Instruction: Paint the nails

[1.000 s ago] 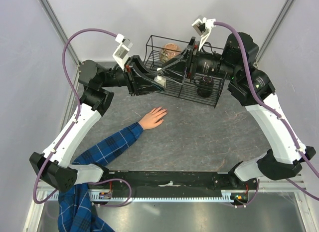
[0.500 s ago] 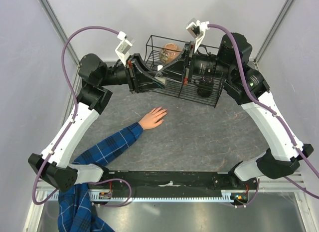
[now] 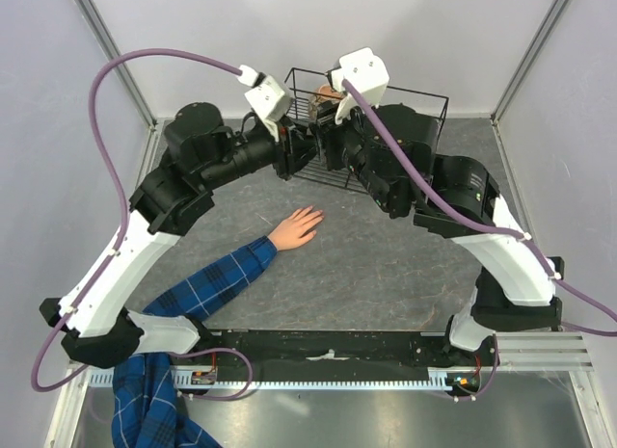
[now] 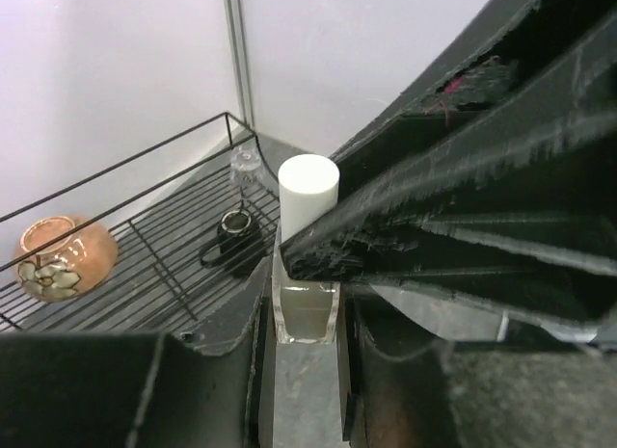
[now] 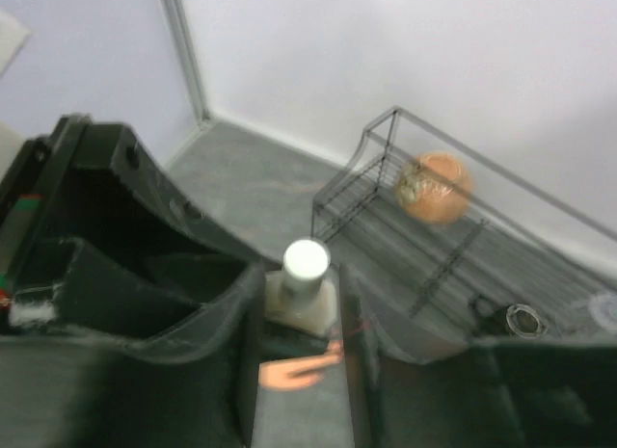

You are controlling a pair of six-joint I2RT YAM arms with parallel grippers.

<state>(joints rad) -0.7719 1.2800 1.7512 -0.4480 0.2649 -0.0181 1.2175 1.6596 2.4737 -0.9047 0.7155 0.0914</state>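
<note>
A small clear bottle with a white cap hangs above the table by the basket's front left corner. My left gripper is shut on its lower body, a finger on each side. My right gripper comes in from the side, its fingers against the bottle's upper body below the cap. In the top view both grippers meet there and hide the bottle. The skin-coloured hand with a blue plaid sleeve lies flat on the table below them. Its nails are too small to make out.
A black wire basket stands at the back of the table, holding a round orange vase, a small black ringed item and a clear glass piece. Grey walls close in the back and sides.
Both arms have swung inward, and the wrists now meet above the basket's front left corner. The hand on the table has not moved.
</note>
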